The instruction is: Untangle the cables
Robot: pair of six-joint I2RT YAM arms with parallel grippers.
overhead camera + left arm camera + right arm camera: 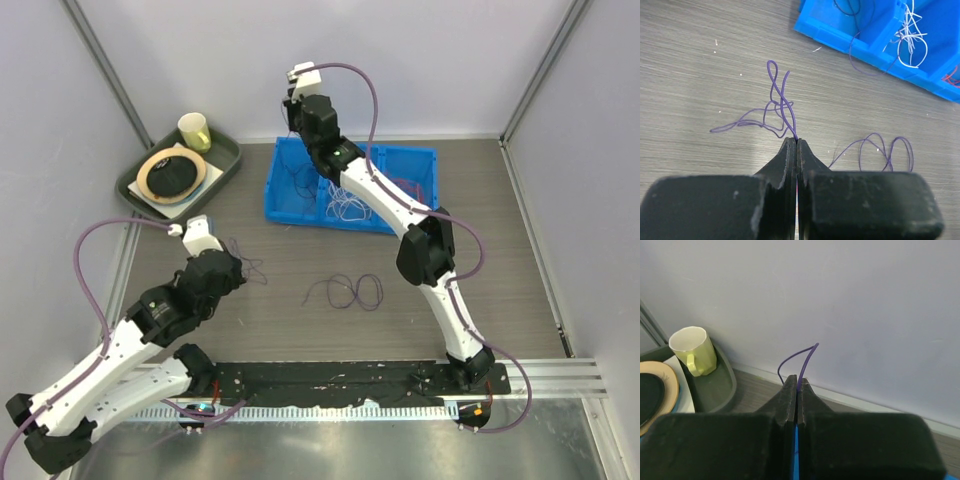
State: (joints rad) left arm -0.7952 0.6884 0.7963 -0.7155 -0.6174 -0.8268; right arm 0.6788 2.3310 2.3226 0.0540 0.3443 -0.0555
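Note:
My left gripper (pixel 797 141) is shut on a dark purple cable (pixel 776 106) whose loops spread over the wooden table just beyond the fingertips; from above this gripper (pixel 238 270) sits low at the left. A second purple cable (pixel 346 292) lies loose mid-table, and it lies to the right of the one in my left gripper. My right gripper (pixel 797 386) is shut on a thin purple cable (pixel 805 359) that arcs up in front of the back wall. From above, the right gripper (pixel 292 105) is raised over the blue bin (pixel 284 205), which holds white cables (pixel 345 206) and orange-red cables (pixel 412 190).
A dark green tray (pixel 226 165) at the back left carries a yellow-green cup (pixel 194 130) and a tan-rimmed plate (pixel 172 172); the cup (pixel 690 350) shows left of the right fingers. Grey walls close the back and sides. A black rail (pixel 330 378) runs along the near edge.

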